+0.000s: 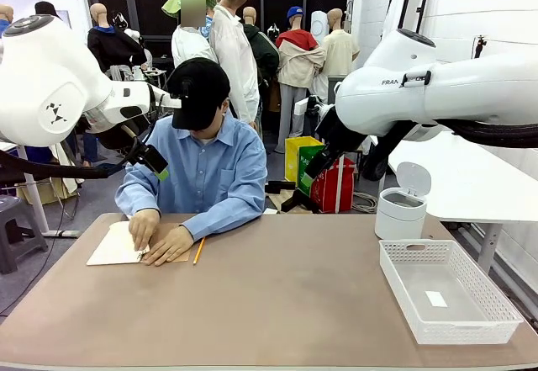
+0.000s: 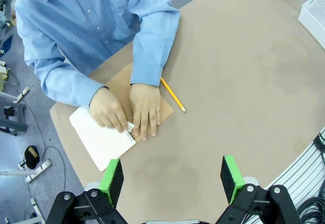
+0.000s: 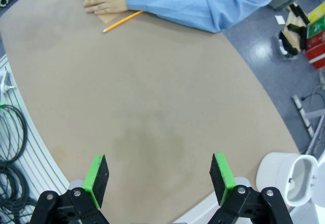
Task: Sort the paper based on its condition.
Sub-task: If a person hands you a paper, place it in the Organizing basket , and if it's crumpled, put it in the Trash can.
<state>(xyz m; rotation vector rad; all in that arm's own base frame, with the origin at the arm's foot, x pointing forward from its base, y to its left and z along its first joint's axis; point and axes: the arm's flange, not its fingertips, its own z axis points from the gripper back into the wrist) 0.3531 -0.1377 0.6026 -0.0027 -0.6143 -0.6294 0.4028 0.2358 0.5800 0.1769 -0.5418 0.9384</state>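
Observation:
A spiral notebook (image 1: 118,245) with a tan cover lies near the table's far left edge, a white page (image 2: 99,138) uppermost. Both of the person's hands (image 2: 133,111) press on it by the spiral. I cannot tell whether that page is loose paper or still bound. My left gripper (image 2: 172,179) hangs high above the table on the near side of the notebook, open and empty. My right gripper (image 3: 160,179) is also open and empty, high over the bare middle of the table. In the front view both grippers, left (image 1: 156,165) and right (image 1: 315,165), are raised at the person's sides.
A yellow pencil (image 1: 199,251) lies just right of the notebook. A white mesh basket (image 1: 420,245) at the near right holds a tiny white scrap (image 1: 435,299). A white lidded bin (image 1: 401,211), lid up, stands behind it. The person sits close against the far edge.

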